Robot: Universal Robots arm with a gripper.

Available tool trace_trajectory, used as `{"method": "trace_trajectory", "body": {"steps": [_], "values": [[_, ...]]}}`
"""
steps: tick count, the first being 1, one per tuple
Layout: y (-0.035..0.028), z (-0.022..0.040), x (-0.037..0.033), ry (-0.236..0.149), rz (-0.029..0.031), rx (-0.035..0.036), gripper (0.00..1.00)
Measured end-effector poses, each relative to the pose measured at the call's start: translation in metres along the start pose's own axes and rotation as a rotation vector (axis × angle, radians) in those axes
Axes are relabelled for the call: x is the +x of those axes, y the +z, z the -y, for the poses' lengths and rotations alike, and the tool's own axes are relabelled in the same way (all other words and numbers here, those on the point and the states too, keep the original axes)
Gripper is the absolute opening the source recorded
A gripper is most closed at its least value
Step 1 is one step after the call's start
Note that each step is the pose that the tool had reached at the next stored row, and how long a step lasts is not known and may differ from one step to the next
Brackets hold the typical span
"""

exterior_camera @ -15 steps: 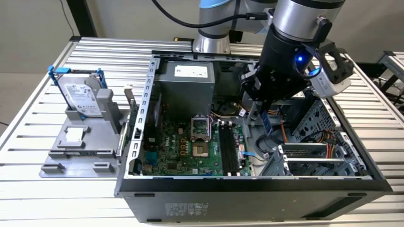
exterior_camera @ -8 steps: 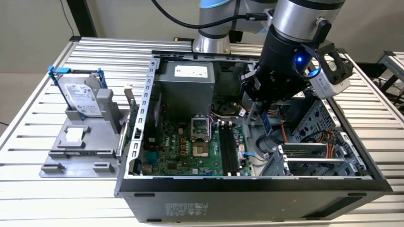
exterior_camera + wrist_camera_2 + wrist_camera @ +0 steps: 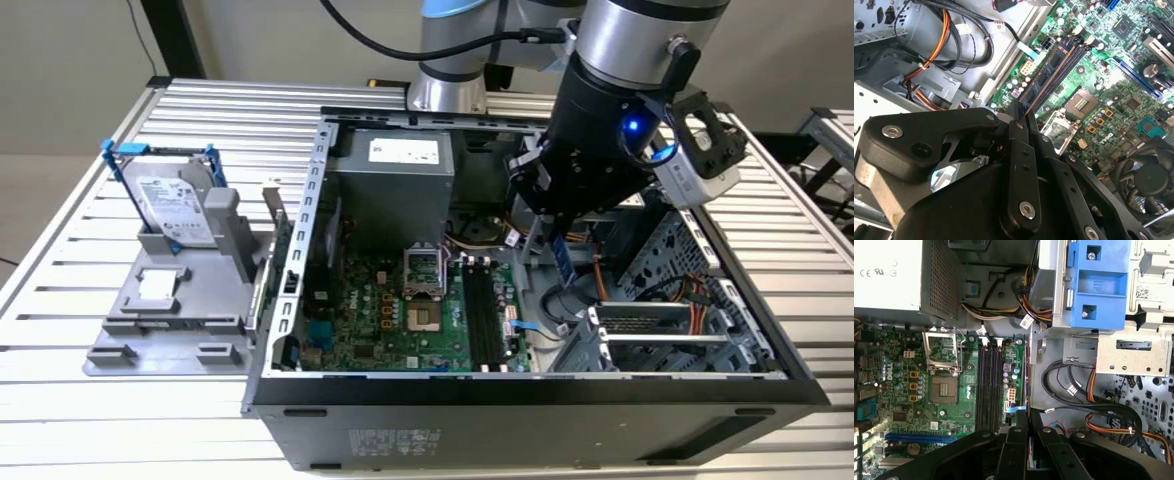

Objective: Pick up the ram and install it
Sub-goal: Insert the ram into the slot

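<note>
Closing its two black fingers (image 3: 1016,150) together, the arm's gripper (image 3: 561,245) grips the ram (image 3: 567,268), a long thin dark circuit-board stick with black chips, by one short end. In the first wrist view the stick (image 3: 1049,70) (image 3: 1027,375) is seen on its edge, coming out straight from between the fingertips. The stick hangs inside the open grey metal computer case (image 3: 534,420), above the bare metal floor beside the green motherboard (image 3: 387,320). It is near the long black plastic memory slots (image 3: 483,320), on the exterior view's right of them, and not yet seated in any slot. Outside the case, on the exterior view's left, a silver hard drive with a blue bracket (image 3: 174,205) stands on the slatted metal table (image 3: 80,400).
</note>
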State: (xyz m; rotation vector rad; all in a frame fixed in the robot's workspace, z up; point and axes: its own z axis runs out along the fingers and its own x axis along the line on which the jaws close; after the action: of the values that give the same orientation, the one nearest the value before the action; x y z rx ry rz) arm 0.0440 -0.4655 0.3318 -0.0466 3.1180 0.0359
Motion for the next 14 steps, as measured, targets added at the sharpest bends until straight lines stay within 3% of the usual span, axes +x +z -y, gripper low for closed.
{"method": "trace_trajectory", "body": {"steps": [7,11,14], "values": [[0.0102,-0.0006,0.0002,0.013,0.0001,0.0066,0.0],[0.0171,-0.0005,0.0014,0.05,0.0011,0.0089,0.0],[0.0222,-0.0007,0.0082,0.062,0.0059,0.0099,0.0]]}}
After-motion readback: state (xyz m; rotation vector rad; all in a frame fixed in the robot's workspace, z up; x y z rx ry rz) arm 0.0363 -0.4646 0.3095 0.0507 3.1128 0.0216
